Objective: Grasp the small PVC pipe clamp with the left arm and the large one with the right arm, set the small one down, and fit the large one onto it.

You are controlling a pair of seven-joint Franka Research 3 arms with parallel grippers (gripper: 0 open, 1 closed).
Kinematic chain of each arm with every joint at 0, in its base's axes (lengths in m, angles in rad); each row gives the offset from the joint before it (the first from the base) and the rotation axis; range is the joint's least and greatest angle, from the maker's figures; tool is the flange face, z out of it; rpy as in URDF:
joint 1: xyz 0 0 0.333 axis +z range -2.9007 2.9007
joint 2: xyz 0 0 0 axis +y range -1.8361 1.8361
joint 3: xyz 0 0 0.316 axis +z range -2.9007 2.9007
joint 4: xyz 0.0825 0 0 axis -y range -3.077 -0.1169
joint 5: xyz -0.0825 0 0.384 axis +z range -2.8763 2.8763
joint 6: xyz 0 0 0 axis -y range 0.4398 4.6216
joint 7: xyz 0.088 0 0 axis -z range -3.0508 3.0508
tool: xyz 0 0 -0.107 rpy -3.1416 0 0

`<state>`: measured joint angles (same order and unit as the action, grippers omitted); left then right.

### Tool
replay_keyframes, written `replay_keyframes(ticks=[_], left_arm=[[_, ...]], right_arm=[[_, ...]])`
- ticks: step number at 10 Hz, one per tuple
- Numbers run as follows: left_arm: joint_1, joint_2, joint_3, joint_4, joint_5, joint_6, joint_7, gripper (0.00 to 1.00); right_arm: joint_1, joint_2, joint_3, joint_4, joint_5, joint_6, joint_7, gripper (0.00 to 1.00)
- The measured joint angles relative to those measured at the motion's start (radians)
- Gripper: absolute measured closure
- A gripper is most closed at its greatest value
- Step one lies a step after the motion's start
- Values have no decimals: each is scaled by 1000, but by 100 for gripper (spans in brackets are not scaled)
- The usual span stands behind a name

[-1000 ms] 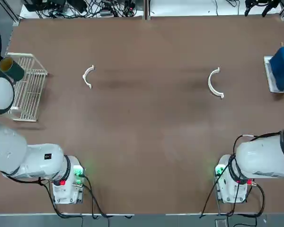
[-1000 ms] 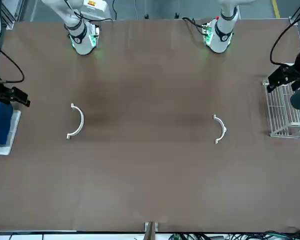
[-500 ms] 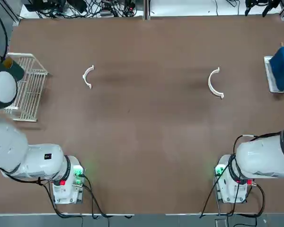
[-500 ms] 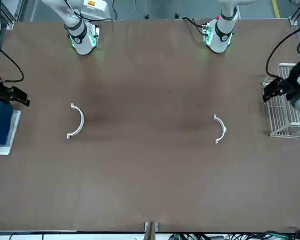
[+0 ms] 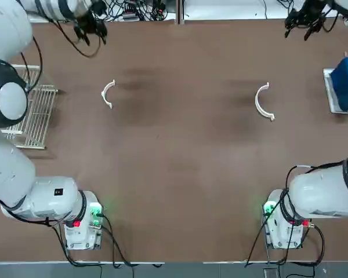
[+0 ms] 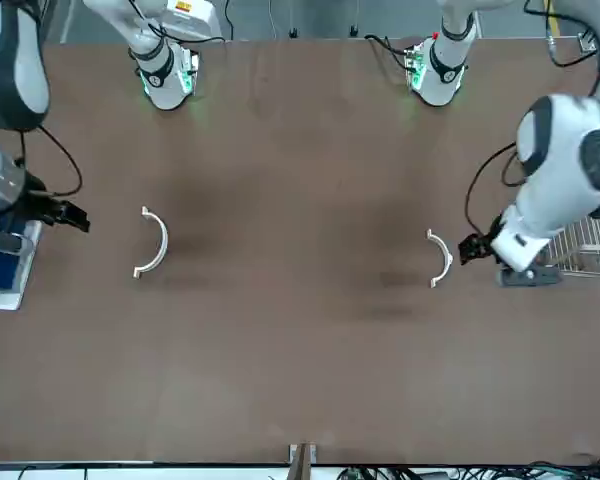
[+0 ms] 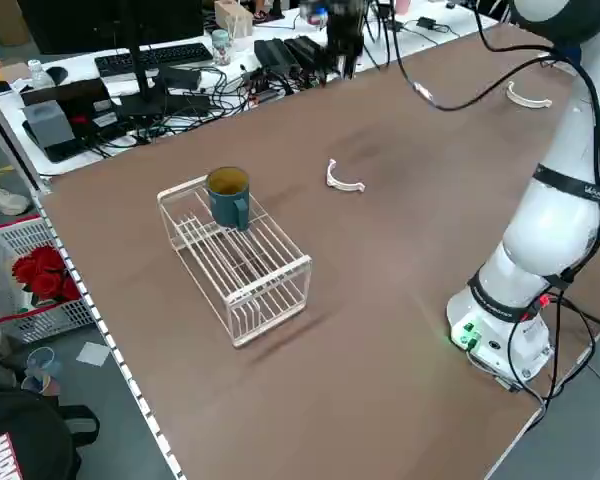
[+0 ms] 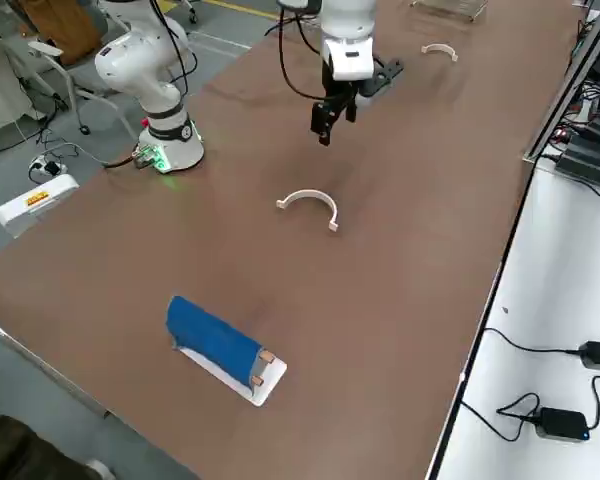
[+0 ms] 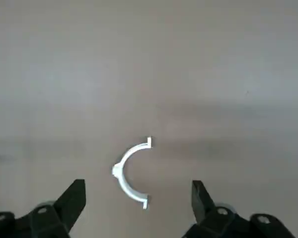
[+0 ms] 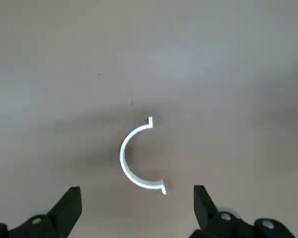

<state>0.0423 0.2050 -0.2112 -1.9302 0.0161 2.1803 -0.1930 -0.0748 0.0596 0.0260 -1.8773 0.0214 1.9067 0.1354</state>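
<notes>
The small PVC pipe clamp [image 5: 108, 94], a small white half-ring, lies flat on the brown table at the left. My left gripper [image 9: 136, 198] hangs open above it; in the left wrist view the small clamp [image 9: 131, 173] shows between and a little beyond the two black fingers. The large one [image 5: 263, 102], a wider white half-ring, lies at the right. Above it my right gripper [image 10: 136, 198] hangs open, the large clamp [image 10: 136, 156] just ahead of its fingers. Neither gripper touches a clamp.
A white wire rack [image 5: 32, 107] with a teal mug [image 7: 227, 195] on it stands at the table's left edge. A blue roll on a white tray [image 5: 342, 87] sits at the right edge. Cables line the far edge.
Both arms have swung in from the table's sides to hang over their clamps. The clamps have not moved.
</notes>
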Motion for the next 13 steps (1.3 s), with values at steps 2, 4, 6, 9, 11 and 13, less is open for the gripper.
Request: replay_keyframes(ticks=[2, 4, 6, 9, 11, 13], left_arm=[[-1, 12, -4, -168, 45, 138, -9, 8], [9, 50, -2, -205, 96, 179, -10, 13], [25, 125, 3, -216, 112, 285, -10, 15], [42, 217, 5, -250, 172, 369, -10, 19], [57, 223, 5, -252, 181, 370, -10, 23], [59, 223, 5, -254, 182, 370, -10, 28]], right_arm=[[21, 14, 21, -93, 0, 121, 72, 1], [27, 52, 35, -183, 0, 242, 104, 3], [36, 94, 36, -287, 0, 398, 115, 4], [44, 178, 36, -374, 0, 552, 122, 9], [47, 252, 36, -389, 0, 635, 124, 14], [48, 293, 38, -392, 0, 657, 134, 22]])
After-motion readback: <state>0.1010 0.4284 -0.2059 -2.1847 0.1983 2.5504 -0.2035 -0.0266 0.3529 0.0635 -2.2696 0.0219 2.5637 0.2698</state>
